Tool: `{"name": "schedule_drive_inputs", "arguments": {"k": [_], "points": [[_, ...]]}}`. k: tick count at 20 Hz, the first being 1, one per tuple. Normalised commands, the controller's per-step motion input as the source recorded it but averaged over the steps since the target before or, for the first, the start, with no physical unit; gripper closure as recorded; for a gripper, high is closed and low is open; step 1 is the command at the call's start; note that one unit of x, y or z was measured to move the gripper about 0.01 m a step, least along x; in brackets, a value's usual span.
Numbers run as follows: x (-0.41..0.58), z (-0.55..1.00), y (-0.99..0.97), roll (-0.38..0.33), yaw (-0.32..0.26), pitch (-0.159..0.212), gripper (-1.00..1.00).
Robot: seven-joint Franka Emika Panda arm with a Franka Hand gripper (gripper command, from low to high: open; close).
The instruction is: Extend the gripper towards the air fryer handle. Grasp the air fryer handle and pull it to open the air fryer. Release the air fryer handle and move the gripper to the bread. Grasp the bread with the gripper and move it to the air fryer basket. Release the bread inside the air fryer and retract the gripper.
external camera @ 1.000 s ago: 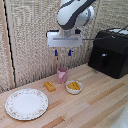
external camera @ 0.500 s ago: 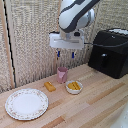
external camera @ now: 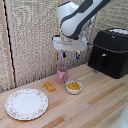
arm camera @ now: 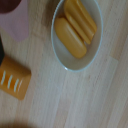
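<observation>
My white gripper (external camera: 70, 55) hangs open above the pink cup (external camera: 62, 74), with nothing between its dark-blue fingers (external camera: 64, 55). The black air fryer (external camera: 111, 50) stands at the exterior view's right, well apart from the gripper. Its drawer, the air fryer basket, is shut, and the air fryer handle (external camera: 103, 61) juts from the drawer's face. The bread (external camera: 50, 86) lies on the wooden table beside the cup. In the wrist view the bread (arm camera: 14, 81) shows as an orange-brown block near the cup (arm camera: 15, 22). My fingertips do not show in that view.
A small white bowl (external camera: 67, 89) of yellow-orange chunks (external camera: 74, 86) sits between the bread and the air fryer; the wrist view shows the bowl (arm camera: 99, 47) and chunks (arm camera: 75, 27) close up. A patterned plate (external camera: 26, 103) lies near the table's back edge. A woven screen stands behind.
The arm has drifted a little toward the exterior view's right, nearer the air fryer. The gripper stays open and nothing on the table has moved.
</observation>
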Motion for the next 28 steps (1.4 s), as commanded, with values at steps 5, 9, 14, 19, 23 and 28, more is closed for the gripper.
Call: {"name": "schedule_drive_inputs", "arguments": {"k": [5, 9, 14, 19, 23, 28], "points": [[-0.057, -0.04, -0.16, -0.375, -0.066, -0.118, -1.0], [-0.101, -0.02, -0.18, -0.375, -0.036, -0.144, -1.0], [-0.057, -0.01, -0.23, -0.375, -0.017, -0.161, -1.0], [-0.039, -0.12, -0.39, -0.359, 0.019, -0.144, -1.0], [-0.141, -0.29, -0.46, -0.26, 0.055, -0.084, -1.0], [-0.143, -0.25, -0.54, -0.185, 0.115, -0.048, -1.0]]}}
